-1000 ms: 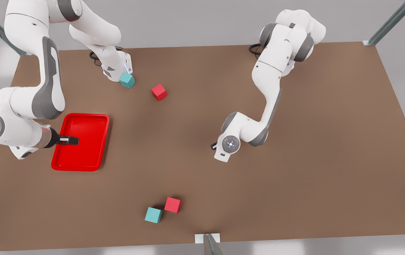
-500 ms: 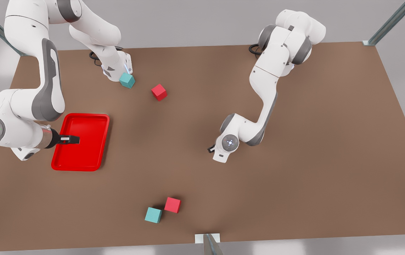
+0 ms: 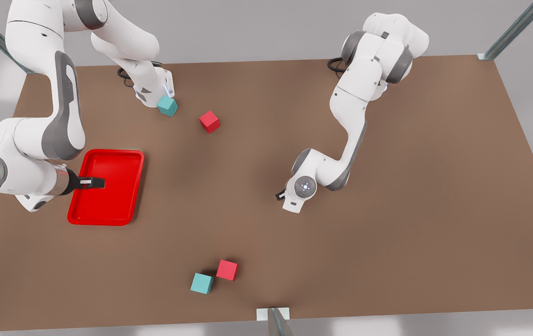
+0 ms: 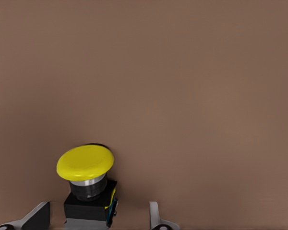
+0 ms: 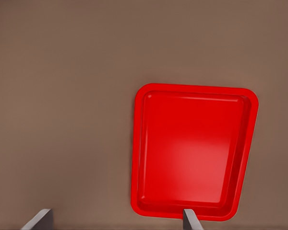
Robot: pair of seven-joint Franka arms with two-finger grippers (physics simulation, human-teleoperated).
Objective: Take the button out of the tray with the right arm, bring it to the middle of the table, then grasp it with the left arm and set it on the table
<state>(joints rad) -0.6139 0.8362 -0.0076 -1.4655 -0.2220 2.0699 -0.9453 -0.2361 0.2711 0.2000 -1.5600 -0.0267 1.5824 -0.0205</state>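
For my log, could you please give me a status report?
Left gripper open astride button on table. Right gripper open over empty tray. Nothing in the way.

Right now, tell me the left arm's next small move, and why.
Probably lift the left gripper straight up: its open fingers flank the yellow button, seemingly resting on the table. The right gripper hangs open over the empty red tray.
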